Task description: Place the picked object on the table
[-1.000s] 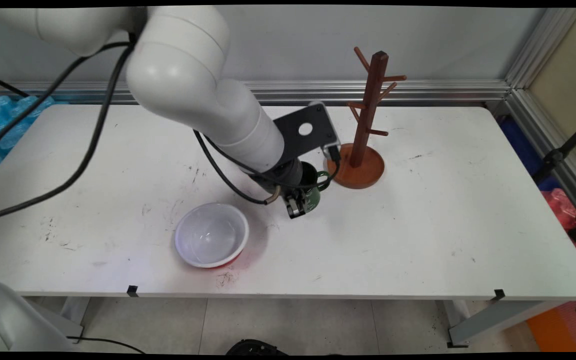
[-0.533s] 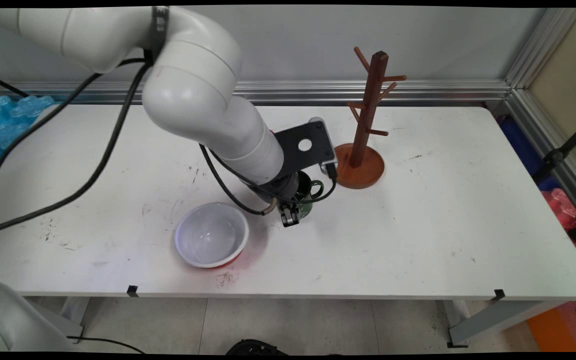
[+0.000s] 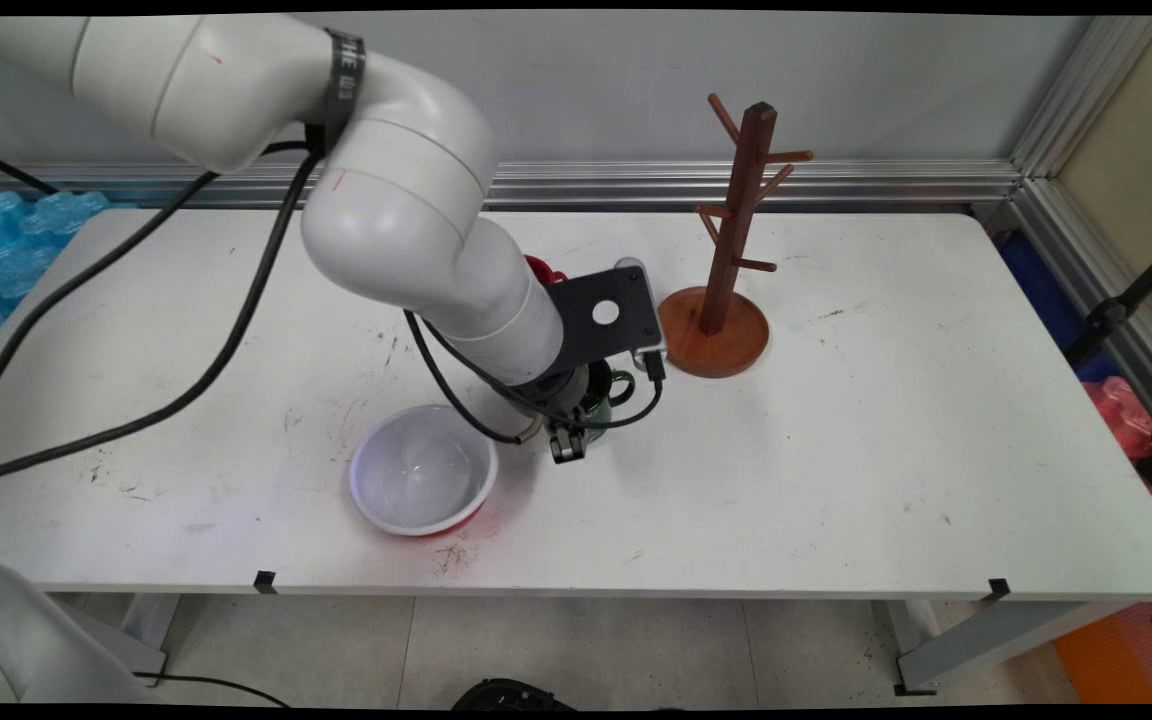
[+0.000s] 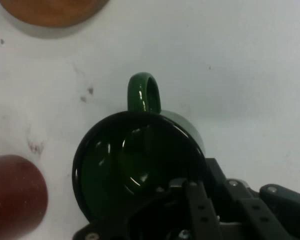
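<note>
Green mug (image 4: 135,165), upright near table (image 3: 836,450) centre, interior appearing empty; gripper (image 3: 568,440), angled downward, clamped its rim.

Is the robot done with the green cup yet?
Not yet. Done: the jaws of the gripper pinch the rim of the green mug. In hand: the mug is in that grip between the white bowl and the wooden mug tree. Left: letting go; the tree's pegs are bare and the bowl is empty.
</note>
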